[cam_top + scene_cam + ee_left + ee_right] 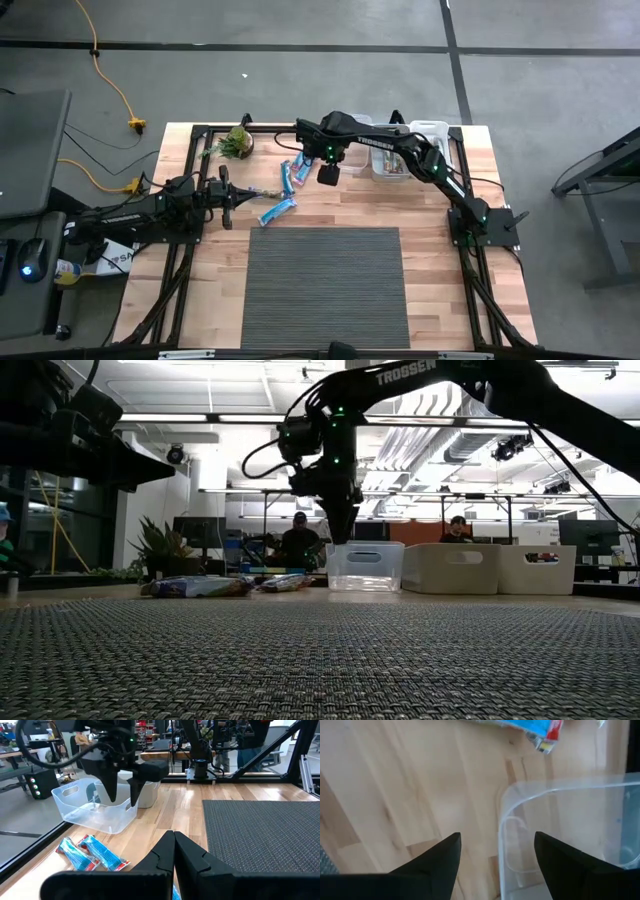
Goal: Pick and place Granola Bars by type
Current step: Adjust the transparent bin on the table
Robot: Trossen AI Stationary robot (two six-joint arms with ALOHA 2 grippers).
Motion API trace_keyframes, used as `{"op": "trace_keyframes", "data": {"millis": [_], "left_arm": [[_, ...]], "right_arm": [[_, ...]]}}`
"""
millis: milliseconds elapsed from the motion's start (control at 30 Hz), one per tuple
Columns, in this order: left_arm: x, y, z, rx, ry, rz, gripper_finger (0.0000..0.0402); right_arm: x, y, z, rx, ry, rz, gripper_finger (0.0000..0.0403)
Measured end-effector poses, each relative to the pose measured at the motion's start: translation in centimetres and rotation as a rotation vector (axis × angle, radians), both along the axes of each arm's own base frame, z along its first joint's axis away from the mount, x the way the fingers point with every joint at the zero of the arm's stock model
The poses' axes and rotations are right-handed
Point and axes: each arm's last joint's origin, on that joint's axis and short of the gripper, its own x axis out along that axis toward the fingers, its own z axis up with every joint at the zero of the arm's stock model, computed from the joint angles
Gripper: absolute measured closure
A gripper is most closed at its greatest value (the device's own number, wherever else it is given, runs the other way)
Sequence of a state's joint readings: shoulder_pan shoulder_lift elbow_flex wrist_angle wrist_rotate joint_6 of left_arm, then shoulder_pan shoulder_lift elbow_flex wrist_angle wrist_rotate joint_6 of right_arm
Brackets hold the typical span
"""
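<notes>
The right hand (327,176) is held above the wooden worktop (440,215), just beside the near corner of a clear plastic bin (355,158); its fingers (432,857) are spread apart and nothing is pinched between them. In the right wrist view the bin's curved rim lies under 1 finger and bare wood under the other, with the end of a blue-and-red wrapped bar (540,727) a little beyond.

The granola bars still loose are seen on the worktop: 2 blue-red-white bars (295,175) lie side by side near the bin, and another blue bar (277,210) lies by the edge of the dark woven mat (323,285). More bars appear to sit in a bin further right (390,167), though their type cannot be told.

The left hand (228,197) is held raised at the left side of the worktop, with its fingers (172,857) pressed together, empty.

The bars are judged light, flat and crinkly, with slick film wrappers likely to slide on the wood. A hold across the short width, at mid-length, is judged safest; a pinch at a sealed end would probably let the bar droop and twist.
</notes>
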State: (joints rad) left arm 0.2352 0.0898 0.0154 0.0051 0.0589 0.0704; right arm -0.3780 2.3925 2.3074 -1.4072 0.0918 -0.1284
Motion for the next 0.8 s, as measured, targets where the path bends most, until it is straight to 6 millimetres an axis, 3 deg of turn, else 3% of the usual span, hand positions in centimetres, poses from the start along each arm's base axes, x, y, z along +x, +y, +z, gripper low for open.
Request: {"op": "trace_keyframes", "data": {"millis": [333, 567, 800], "left_arm": [[0.0, 0.0, 0.0, 0.000, 0.000, 0.000, 0.0400], [0.0, 0.0, 0.0, 0.000, 0.000, 0.000, 0.0400], [0.0, 0.0, 0.0, 0.000, -0.001, 0.000, 0.0400]], "right_arm": [[-0.7, -2.0, -1.2, 0.018, 0.036, -0.086, 0.0167], [-0.8, -2.2, -1.4, 0.028, 0.042, -0.094, 0.0169], [-0.7, -2.1, -1.5, 0.058, 0.030, -0.096, 0.0210]]}}
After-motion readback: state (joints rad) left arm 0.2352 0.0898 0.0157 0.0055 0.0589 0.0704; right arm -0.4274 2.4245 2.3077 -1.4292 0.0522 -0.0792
